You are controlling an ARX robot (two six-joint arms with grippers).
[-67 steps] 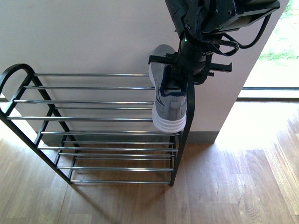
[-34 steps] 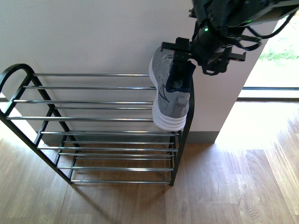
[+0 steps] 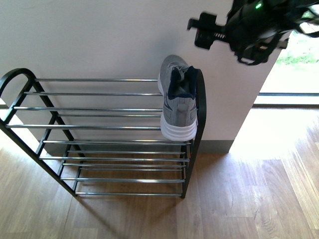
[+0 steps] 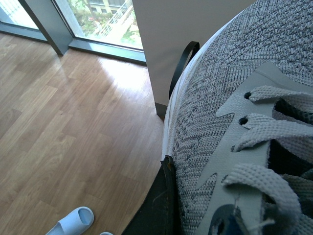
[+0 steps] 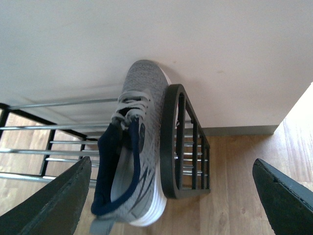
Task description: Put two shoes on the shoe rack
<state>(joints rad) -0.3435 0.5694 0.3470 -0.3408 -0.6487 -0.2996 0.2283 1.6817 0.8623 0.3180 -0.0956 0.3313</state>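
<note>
Right fingers: the right fingers (image 5: 58, 205) are spread wide, with nothing between them. They hang above the shoe rack and apart from the shoe on it.
Right arm: the right arm (image 3: 254, 25) shows high in the front view, near the corner of the wall (image 3: 99, 35), well clear of the rack.
Left fingers: only one dark piece of the left fingers (image 4: 164, 208) can be seen, and it lies against the white sole edge of a second sneaker (image 4: 220, 98). This shoe fills the left wrist view and is up over the floor (image 4: 73, 122), so I judge that the fingers are pinching it. The other finger is hidden.
Grey sneaker: the grey sneaker (image 3: 180, 107) stands on its sole across the upper bars, at the right end of the rack. Its toe points to the wall, its heel to the robot.
Sneaker and frame: it is just beside the black arched side frame and seems to touch it.
Shoe rack: the shoe rack (image 3: 203, 112) stands against the wall; all other bars carry nothing.
Sandal: a pale-blue sandal (image 4: 73, 223) lies on the floor, well apart from the rack.
Done: one shoe is on the rack, so about half of the task.
Left: the second sneaker is not yet on the bars. I think it belongs beside the first one, where there is free room.
</note>
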